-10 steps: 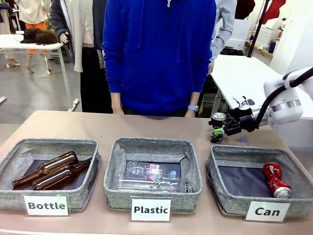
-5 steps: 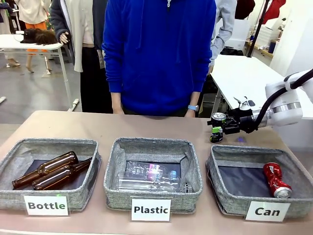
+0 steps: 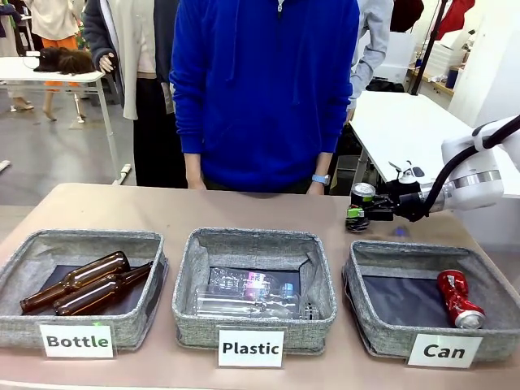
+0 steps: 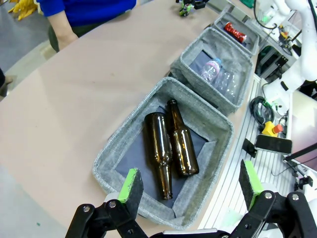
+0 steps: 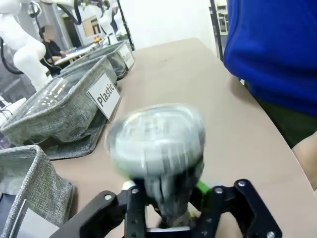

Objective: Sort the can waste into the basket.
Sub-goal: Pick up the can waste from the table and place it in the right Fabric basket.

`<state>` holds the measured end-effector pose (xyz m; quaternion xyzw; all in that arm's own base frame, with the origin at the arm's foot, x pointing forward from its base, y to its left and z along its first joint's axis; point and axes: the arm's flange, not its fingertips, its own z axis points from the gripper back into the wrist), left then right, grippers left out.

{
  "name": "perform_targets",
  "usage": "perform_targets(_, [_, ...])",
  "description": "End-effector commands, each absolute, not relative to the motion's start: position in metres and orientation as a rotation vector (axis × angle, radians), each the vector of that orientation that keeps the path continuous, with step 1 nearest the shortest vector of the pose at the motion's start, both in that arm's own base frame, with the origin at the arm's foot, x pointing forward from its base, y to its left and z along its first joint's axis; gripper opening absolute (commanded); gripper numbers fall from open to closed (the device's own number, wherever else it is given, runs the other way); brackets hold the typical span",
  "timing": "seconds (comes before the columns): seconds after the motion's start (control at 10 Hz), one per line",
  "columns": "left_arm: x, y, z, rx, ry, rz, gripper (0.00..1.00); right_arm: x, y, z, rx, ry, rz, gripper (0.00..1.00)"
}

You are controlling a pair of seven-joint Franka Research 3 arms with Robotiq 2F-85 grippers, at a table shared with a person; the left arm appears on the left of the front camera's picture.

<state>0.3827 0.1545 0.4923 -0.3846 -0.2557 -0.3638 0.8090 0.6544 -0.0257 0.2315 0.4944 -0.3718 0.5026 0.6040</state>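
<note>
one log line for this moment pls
right claw: closing on dark can behind Can basket | left claw: open over Bottle basket | red can: in Can basket

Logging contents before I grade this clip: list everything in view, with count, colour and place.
Baskets: three, grey, in a row; Bottle, Plastic, Can.
Glass bottles: two, brown, in the Bottle basket.
Plastic bottles: clear, in the Plastic basket, count unclear.
Red can: one, in the Can basket.
Dark can: one, silver top, on the table behind the Can basket, between the right gripper's jaws.
Table: one, tan.
Person: one, blue top, far side.
Left gripper: open, above the Bottle basket.
Right gripper: closing on the dark can.
</note>
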Motion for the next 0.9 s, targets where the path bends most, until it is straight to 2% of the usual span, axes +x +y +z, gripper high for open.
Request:
perform_targets(0.0, [0.381, 0.155, 0.494, -0.827, -0.549, -0.787, 1.0, 0.659, -0.026, 0.233, 1.154, -0.88, 1.158, 0.0])
perform_targets(0.4, [0.381, 0.155, 0.494, -0.827, -0.549, -0.787, 1.0, 0.644, -0.031, 0.26, 1.107, -0.866, 1.164, 0.0])
perform_targets(0.6, [0.381, 0.155, 0.494, -0.827, -0.549, -0.787, 1.0, 0.62, -0.032, 0.315, 0.976, -0.83, 1.214, 0.0])
perform_targets(0.8, [0.381, 0.155, 0.494, -0.827, -0.549, -0.787, 1.0, 0.574, -0.022, 0.369, 0.798, -0.693, 1.313, 0.0])
